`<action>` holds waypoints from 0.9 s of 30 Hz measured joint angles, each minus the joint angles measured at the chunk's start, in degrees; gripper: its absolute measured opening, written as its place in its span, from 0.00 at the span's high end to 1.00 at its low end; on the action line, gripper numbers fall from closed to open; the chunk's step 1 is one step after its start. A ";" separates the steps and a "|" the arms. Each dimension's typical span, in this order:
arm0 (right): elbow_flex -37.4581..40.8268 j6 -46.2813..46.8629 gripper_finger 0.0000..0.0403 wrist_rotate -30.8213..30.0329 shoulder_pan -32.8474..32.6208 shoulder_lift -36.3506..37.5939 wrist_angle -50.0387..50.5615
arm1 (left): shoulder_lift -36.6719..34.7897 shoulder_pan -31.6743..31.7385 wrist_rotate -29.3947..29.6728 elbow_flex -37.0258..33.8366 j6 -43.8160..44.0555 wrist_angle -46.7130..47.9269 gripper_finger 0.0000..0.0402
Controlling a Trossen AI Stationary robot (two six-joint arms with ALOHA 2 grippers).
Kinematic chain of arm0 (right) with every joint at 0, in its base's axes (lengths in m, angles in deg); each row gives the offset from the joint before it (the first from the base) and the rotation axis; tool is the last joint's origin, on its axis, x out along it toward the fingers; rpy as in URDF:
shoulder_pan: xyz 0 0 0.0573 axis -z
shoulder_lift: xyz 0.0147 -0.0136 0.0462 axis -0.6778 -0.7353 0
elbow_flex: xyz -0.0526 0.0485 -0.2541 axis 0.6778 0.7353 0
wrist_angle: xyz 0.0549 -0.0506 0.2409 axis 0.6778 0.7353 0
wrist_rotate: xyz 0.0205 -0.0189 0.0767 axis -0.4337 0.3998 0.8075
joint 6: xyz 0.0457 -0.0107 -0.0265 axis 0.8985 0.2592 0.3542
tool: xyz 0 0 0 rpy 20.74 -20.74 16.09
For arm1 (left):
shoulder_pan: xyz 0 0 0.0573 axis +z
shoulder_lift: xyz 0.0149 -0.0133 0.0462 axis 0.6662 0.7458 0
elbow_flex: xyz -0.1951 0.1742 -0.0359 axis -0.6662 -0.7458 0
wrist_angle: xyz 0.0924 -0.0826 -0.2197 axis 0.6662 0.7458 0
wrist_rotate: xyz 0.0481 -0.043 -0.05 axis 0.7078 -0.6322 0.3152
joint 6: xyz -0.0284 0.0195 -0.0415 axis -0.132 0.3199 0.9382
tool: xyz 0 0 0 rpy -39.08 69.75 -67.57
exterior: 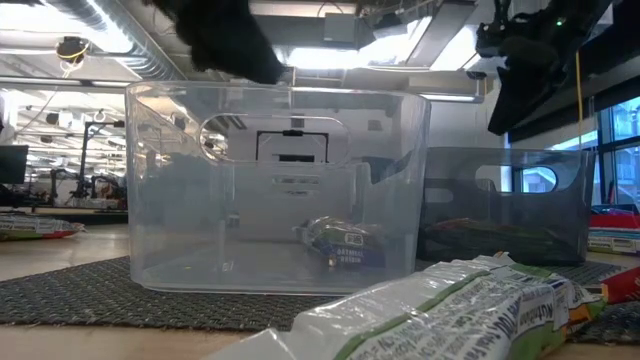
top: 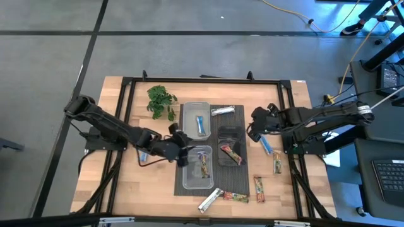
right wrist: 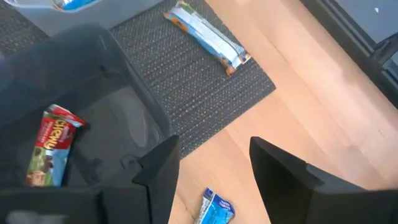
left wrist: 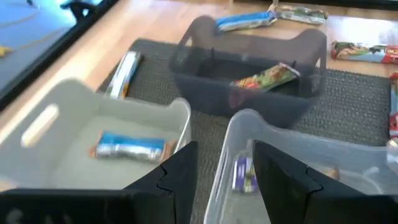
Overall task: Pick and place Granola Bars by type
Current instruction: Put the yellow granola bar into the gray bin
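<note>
Granola bars lie scattered. In the far clear tub (top: pixel 194 120) rests a blue one (left wrist: pixel 130 148). The near clear tub (top: pixel 197 169) holds another (left wrist: pixel 244 174), and the dark tub (top: pixel 228 146) a red one (right wrist: pixel 53 146). A silver bar (top: pixel 222 111) lies on the mat, and a blue bar (right wrist: pixel 214 208) on the wood. My left gripper (left wrist: pixel 224 180) hovers open between the two clear tubs, over the near tub's far corner. My right gripper (right wrist: pixel 214 165) hangs open beside the dark tub's right wall, above the blue bar. Neither holds anything.
A leafy sprig (top: pixel 161 101) lies at the far left. More bars lie on the wood near the front edge (top: pixel 210 200) (top: pixel 259 188), at the right (top: pixel 277 162), and by my left arm (top: pixel 142 156). A black frame (top: pixel 126 94) borders the table.
</note>
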 joint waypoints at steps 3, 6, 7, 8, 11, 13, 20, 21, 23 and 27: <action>0.00 -0.38 0.51 0.54 0.00 -1.39 0.07 | -4.42 -1.32 2.88 -3.85 4.16 0.13 0.64; 0.02 -1.89 0.51 1.33 0.00 -2.66 0.07 | -9.20 -2.34 5.34 -8.01 9.70 0.14 0.63; 0.02 -2.41 0.51 1.34 0.00 -3.04 0.00 | -10.63 -2.58 5.96 -9.43 11.80 0.38 0.63; 0.02 -2.61 0.51 1.43 0.00 -3.40 -0.02 | -11.97 -2.83 6.59 -10.87 14.03 0.29 0.63; 0.04 -2.63 0.51 1.50 0.00 -4.47 -0.01 | -14.83 -3.25 7.84 -14.86 19.08 0.31 0.63; 0.04 -2.93 0.51 1.49 0.00 -5.04 0.06 | -15.95 -3.28 8.21 -17.11 21.29 0.52 0.64; 0.07 -1.02 0.51 1.53 0.00 -4.88 2.74 | -16.50 -3.09 8.31 -20.10 25.61 0.66 0.64; 0.07 -0.63 0.51 1.56 0.00 -4.91 3.32 | -16.37 -3.08 8.30 -20.10 25.31 0.62 0.63; 0.07 0.42 0.51 1.62 0.00 -4.92 4.14 | -16.37 -3.08 8.37 -20.10 23.79 0.63 0.63; 0.06 1.16 0.51 3.89 0.00 -4.92 4.45 | -16.37 -3.08 8.34 -20.10 21.64 0.65 0.64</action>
